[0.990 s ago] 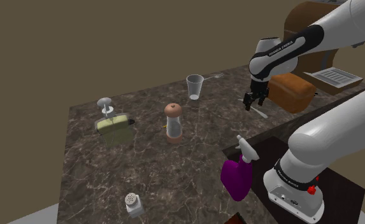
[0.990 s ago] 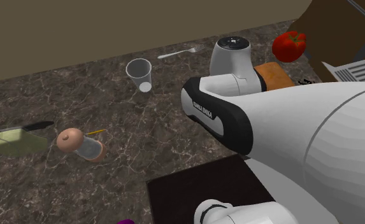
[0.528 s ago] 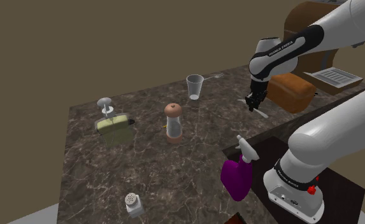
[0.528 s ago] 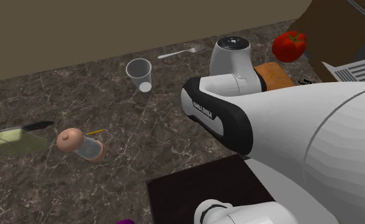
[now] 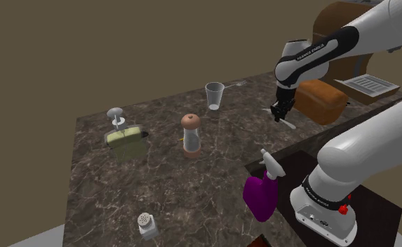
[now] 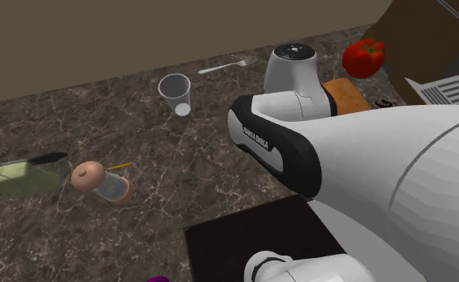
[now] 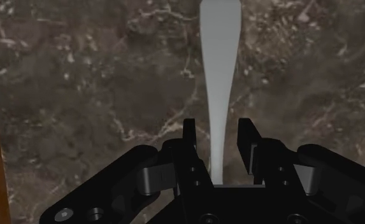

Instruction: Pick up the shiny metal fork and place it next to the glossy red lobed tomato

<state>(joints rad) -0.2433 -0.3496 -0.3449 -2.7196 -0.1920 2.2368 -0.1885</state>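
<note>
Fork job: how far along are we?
Nothing is placed yet. The gripper is down at the countertop, open, straddling a pale utensil handle without touching it; its head is hidden. A tined fork lies by the clear cup. Left: grasp, lift, carry to the red tomato.

White "FRANKA EMIKA" lettering stands on the arm's black band (image 5: pixel 311 50), upper right of the shoulder view, and mid-frame in the second exterior view.
</note>
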